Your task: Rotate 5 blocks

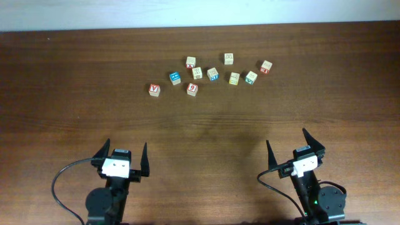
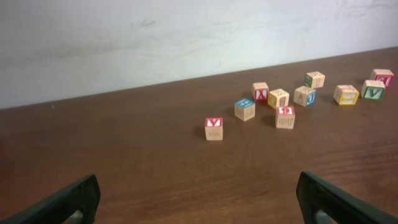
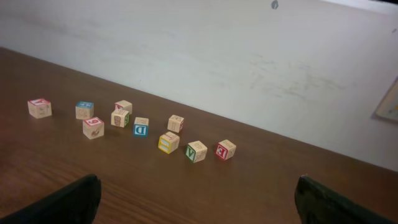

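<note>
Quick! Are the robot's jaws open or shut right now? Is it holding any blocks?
Left gripper: jaws open, holding nothing.
Right gripper: jaws open, holding nothing.

The blocks (image 1: pixel 212 74) lie clustered at the far middle of the table (image 1: pixel 75 125).

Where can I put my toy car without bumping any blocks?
Free: the wide bare wood between the cubes and the left gripper and right gripper, plus left of the red Y cube. Crowded: among the cubes.
</note>
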{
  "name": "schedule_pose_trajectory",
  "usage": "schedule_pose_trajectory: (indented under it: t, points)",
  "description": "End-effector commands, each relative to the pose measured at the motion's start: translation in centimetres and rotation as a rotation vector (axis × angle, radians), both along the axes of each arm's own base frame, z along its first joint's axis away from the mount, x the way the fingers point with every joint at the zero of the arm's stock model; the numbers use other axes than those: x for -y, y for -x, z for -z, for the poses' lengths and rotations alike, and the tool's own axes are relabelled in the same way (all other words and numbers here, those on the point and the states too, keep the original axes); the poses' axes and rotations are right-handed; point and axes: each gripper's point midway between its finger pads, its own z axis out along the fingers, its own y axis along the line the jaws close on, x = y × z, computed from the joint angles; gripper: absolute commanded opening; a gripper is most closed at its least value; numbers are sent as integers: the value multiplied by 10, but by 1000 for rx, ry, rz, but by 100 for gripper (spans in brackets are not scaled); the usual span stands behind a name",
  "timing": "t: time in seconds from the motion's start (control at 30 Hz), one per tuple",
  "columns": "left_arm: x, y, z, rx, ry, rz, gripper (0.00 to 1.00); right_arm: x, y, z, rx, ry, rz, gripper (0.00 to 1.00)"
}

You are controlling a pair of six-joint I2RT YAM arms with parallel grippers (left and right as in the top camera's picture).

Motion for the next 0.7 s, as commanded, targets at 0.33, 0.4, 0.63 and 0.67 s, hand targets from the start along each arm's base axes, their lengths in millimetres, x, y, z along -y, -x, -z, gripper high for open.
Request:
schedule_pose_trajectory:
  t: [0.33,0.4,0.63,0.67]
  points:
    - [8,-38,-82,-74,-12,42,99,1,7,-80,99,-43,3,99]
    - [13,-46,-88,-89,-8,69,99,1,4,-89,90,-43,3,99]
    - [27,-76,-107,-136,7,145,99,-12,-15,-124,34,-37,-64,99]
    - [31,-79,-108,-147,12,166,99,-15,-19,-127,13,-35,-77,98]
